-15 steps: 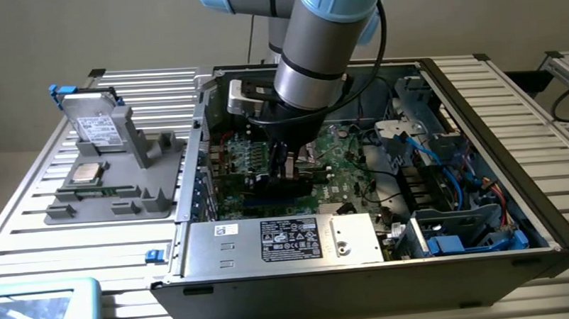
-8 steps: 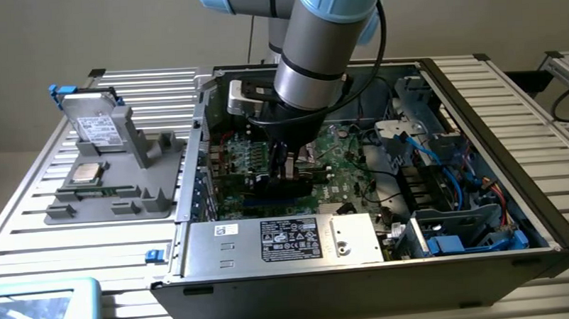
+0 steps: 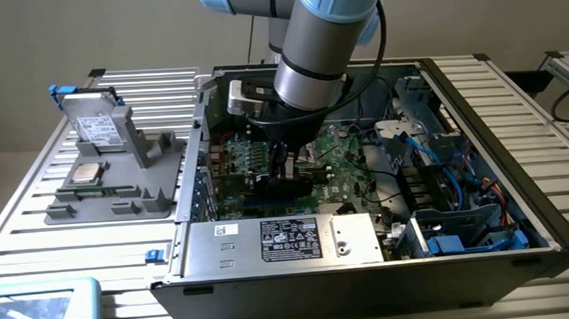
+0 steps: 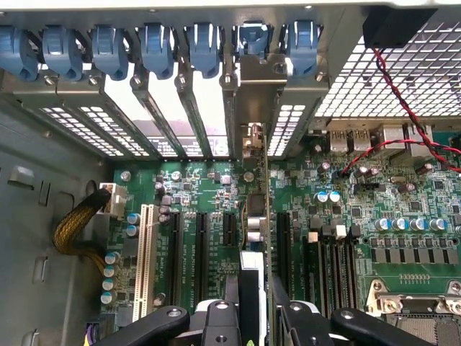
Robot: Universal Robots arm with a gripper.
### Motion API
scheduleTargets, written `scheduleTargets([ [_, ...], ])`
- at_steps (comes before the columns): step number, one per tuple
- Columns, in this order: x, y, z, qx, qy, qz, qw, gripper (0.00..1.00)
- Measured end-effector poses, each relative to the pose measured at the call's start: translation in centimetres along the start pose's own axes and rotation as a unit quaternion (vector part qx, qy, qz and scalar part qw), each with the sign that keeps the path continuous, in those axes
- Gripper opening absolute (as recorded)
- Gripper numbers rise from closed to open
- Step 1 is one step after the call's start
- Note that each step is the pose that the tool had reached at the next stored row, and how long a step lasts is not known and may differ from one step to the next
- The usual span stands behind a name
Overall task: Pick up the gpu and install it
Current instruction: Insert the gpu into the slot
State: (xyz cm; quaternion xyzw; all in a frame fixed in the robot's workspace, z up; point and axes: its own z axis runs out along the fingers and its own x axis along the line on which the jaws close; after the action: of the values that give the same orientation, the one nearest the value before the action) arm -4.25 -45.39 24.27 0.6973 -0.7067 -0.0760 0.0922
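Observation:
The gpu (image 4: 267, 209) appears edge-on as a thin green card standing upright over the motherboard's black expansion slots (image 4: 202, 252). Its silver end bracket (image 4: 258, 90) rests against the case's rear slot openings, under the blue latches (image 4: 203, 45). My gripper (image 4: 265, 311) is shut on the card's near end, one black finger on each face. Whether the card's lower edge sits in a slot I cannot tell. In the exterior view my gripper (image 3: 282, 167) reaches down into the open computer case (image 3: 513, 194), with the dark gpu (image 3: 299, 182) low over the green motherboard (image 3: 346, 164).
A grey fixture (image 3: 125, 202) at the exterior view's left holds a silver hard drive (image 3: 99, 128) and a processor chip (image 3: 86, 172). The power supply (image 3: 287, 239) lines the case's near wall. Red and black wires (image 4: 403, 101) and a yellow-sleeved cable bundle (image 4: 75, 223) flank the slots.

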Motion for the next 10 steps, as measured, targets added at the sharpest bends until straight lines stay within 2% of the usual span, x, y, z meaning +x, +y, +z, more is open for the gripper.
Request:
scheduleTargets([
  [10,0.00,0.20,0.18,0.0001,0.0000,0.000,1.0000,0.27],
])
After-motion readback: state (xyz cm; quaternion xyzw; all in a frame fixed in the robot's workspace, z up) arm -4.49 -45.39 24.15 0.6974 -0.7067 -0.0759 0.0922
